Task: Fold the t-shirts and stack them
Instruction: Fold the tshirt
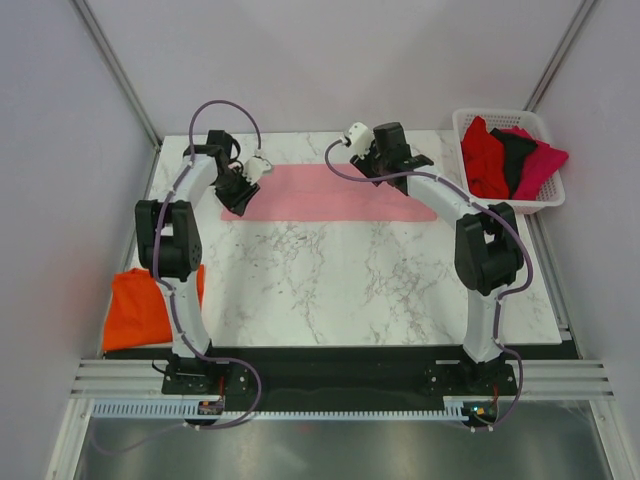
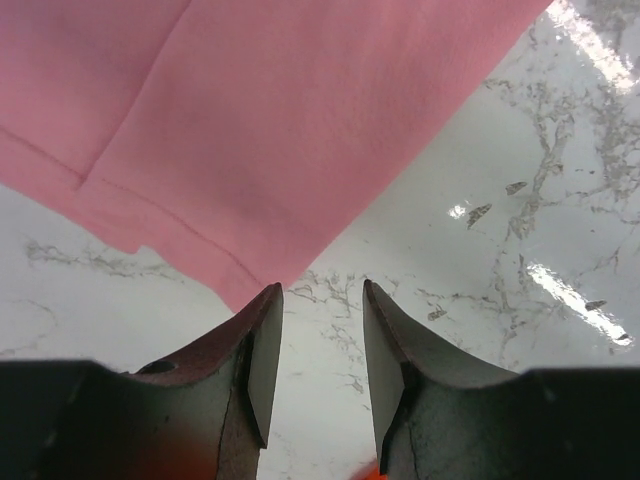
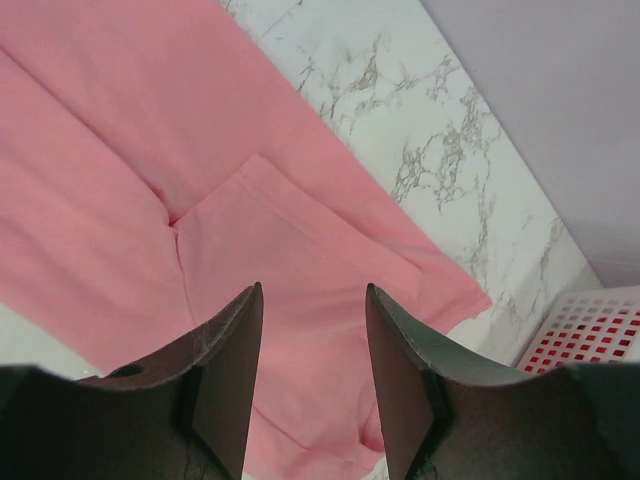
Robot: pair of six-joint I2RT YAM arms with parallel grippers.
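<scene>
Your left hand (image 2: 322,292), released and empty, hangs over the tabletop (image 2: 480,300) at the pink shirt's (image 2: 300,120) corner. Your right hand (image 3: 313,292), likewise released, hangs above that shirt, which lies flat along the tabletop's far side.

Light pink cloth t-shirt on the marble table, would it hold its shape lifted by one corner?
Probably not: the light pink cloth t-shirt lies thin, flat, in folded layers, so it would likely droop. On the glossy marble table, a push would probably bunch it.
</scene>
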